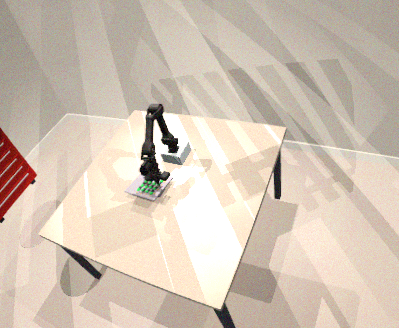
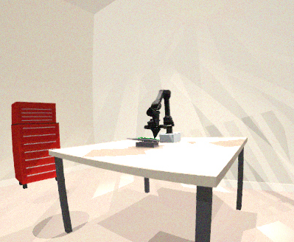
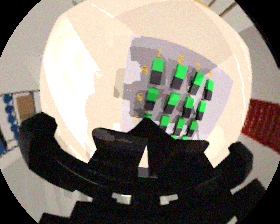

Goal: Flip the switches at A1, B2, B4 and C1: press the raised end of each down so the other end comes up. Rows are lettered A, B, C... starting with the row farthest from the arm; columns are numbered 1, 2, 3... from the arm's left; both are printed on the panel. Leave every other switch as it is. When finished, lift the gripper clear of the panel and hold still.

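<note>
The grey switch panel (image 1: 132, 191) (image 2: 147, 144) (image 3: 135, 58) lies on the table, with several green rocker switches (image 1: 148, 188) (image 3: 169, 103) in rows and orange labels too small to read. My gripper (image 1: 162, 177) (image 2: 155, 136) (image 3: 145, 120) is shut and empty. It points straight down with its tip just over the switch at C1. In the wrist view the dark fingers hide part of the nearest row. Whether the tip touches a switch cannot be told.
The arm's white base block (image 1: 177, 154) (image 2: 169, 137) stands right behind the panel. The pale table (image 1: 206, 225) (image 2: 177, 158) stretches wide to the front and right. A red tool cabinet (image 1: 1, 170) (image 2: 34, 140) stands on the floor off the table.
</note>
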Available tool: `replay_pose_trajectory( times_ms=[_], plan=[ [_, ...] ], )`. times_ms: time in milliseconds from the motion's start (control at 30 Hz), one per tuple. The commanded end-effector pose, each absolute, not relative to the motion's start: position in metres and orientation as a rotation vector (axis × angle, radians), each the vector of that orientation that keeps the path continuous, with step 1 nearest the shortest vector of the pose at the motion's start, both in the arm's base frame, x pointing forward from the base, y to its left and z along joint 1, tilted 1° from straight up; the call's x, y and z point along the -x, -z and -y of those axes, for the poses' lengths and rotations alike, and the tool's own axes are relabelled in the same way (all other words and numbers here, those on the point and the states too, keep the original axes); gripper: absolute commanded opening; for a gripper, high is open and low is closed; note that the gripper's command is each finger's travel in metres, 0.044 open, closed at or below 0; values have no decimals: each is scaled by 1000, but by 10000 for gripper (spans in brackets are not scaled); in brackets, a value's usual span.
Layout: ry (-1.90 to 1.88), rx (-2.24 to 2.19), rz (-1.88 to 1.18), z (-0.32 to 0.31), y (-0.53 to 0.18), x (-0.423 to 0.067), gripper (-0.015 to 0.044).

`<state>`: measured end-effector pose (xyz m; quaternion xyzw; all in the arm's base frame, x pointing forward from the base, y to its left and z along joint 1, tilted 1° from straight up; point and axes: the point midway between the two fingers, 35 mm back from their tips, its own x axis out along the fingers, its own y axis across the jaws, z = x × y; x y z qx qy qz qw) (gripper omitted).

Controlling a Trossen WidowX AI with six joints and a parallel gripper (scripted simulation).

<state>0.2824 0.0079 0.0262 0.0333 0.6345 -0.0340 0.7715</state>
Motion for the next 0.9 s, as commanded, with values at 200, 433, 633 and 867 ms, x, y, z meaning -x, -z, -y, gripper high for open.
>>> replay_pose_trajectory(
  times_ms=[200,433,633,867],
  plan=[
    [80,-73,-1373,-7,-26,-283,0],
    [80,-73,-1373,-7,-25,-283,0],
    [80,-73,-1373,-7,-25,-283,0],
    [80,-73,-1373,-7,-24,-283,0]
  ],
)
